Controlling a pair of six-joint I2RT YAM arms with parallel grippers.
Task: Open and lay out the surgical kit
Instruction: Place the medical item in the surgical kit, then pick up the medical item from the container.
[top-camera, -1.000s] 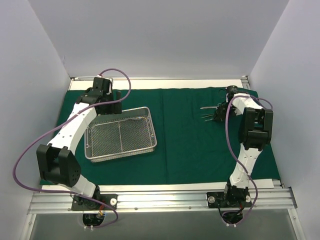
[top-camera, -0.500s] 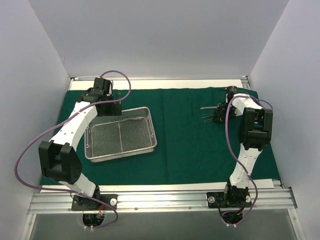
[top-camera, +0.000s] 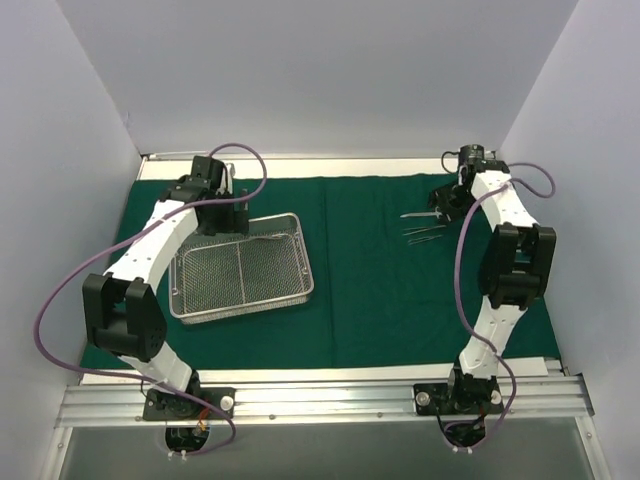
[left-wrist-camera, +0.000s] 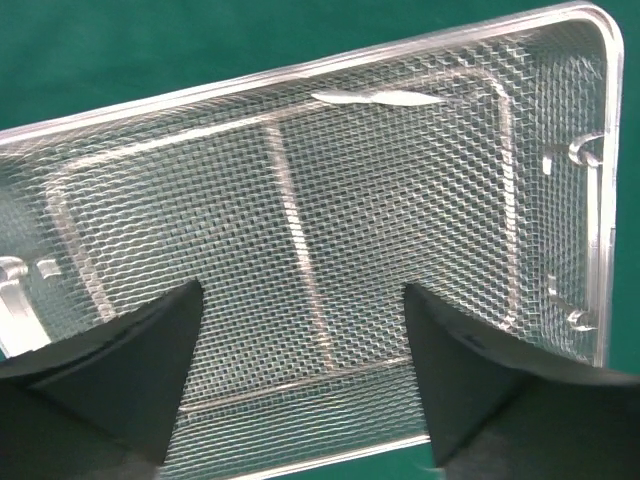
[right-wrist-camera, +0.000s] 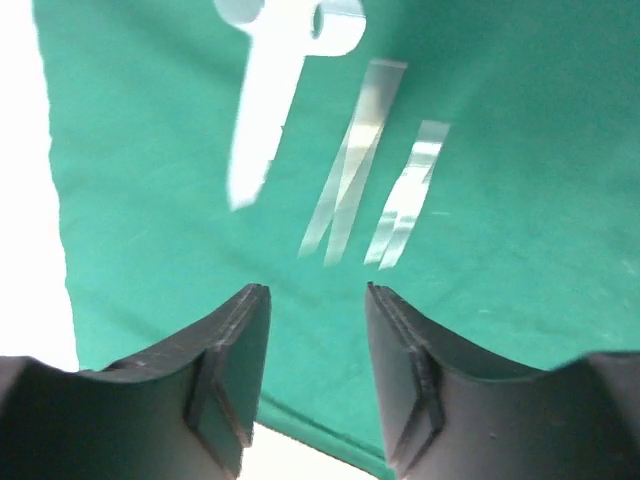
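Now the right gripper (right-wrist-camera: 317, 300) is hanging half open and empty above the instruments (right-wrist-camera: 347, 170) lying at 2 o'clock on the green cloth (top-camera: 380, 290); it should be rising straight (no dragging them). The left gripper (left-wrist-camera: 300, 295) is hovering wide over the mesh tray (left-wrist-camera: 400, 220) at 9 o'clock, where one thin piece (left-wrist-camera: 375, 97) is lying near the 12 o'clock rim.
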